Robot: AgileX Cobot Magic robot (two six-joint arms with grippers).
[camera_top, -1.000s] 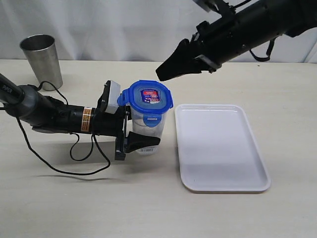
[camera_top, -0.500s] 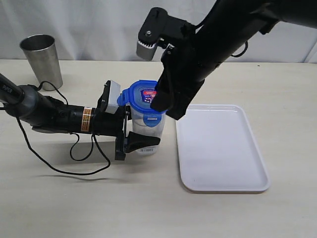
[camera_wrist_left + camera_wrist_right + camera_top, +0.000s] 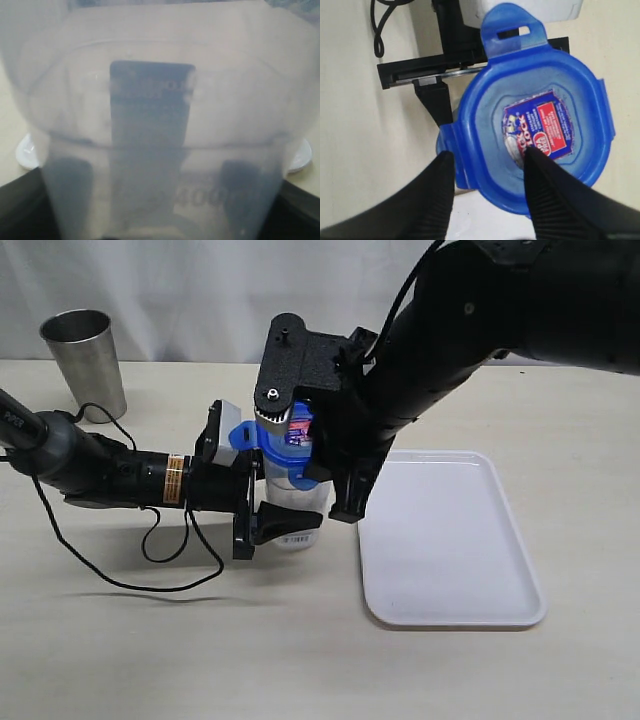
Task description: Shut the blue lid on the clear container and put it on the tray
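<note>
We see the left arm (image 3: 90, 465) lying low in the exterior view, stretched from nine o'clock toward three o'clock. Its left gripper (image 3: 287, 492) is turned on its side, with the jaws clamped on the clear container (image 3: 160, 125). The right arm (image 3: 470, 320) reaches in from one o'clock, its wrist bent down toward seven o'clock. The right gripper (image 3: 487, 156) points downward, its two ribbed fingers (image 3: 437, 200) set apart.
</note>
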